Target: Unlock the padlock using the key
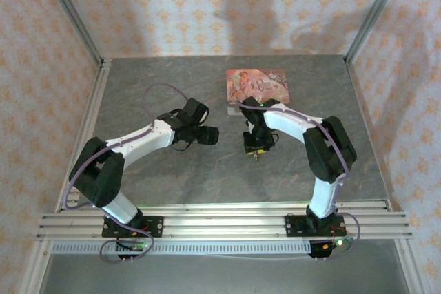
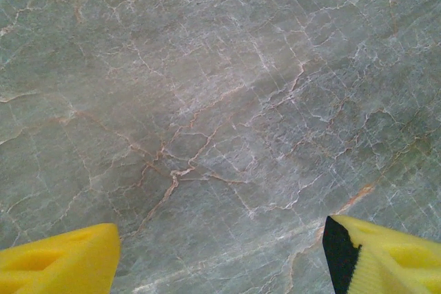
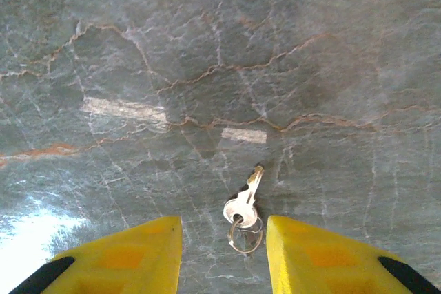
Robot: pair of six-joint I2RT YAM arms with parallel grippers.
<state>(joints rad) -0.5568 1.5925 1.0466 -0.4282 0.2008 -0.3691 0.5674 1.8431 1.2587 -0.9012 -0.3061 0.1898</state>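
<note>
We see the tiny pale metal key [image 3: 244, 202] lying flat on the grey marbled worktop [image 3: 138, 46] between the right tool's [image 3: 224, 231] released yellow fingers [image 3: 310, 259], untouched; the left tool [image 2: 220, 239] is also released.

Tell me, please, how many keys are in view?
1: the key, on a small ring, lies on the table between the yellow fingers of the right claw. Another may be stacked beneath.

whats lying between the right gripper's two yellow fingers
In the right wrist view, the key lies flat on the marble table in the gap of the right gripper, whose fingers stand apart on either side of it.
</note>
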